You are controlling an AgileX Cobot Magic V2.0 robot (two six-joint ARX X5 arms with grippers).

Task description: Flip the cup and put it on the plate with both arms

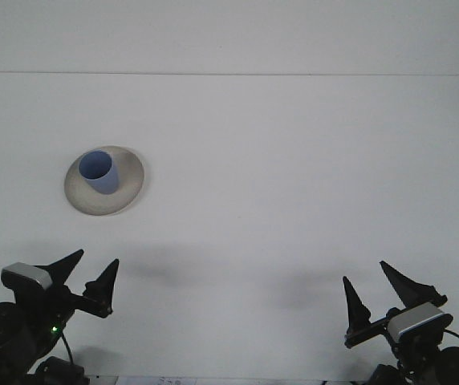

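A blue cup (100, 172) stands upright, mouth up, on a round grey plate (127, 195) at the left of the white table. My left gripper (92, 269) sits low at the bottom left, well in front of the plate, open with nothing between its fingers. At the bottom right my right gripper (374, 285) is open too, holding nothing and far from the cup.
The white table's far edge (229, 74) runs across the top of the view. Both arm bases and their wrist cameras sit along the near edge at the bottom corners.
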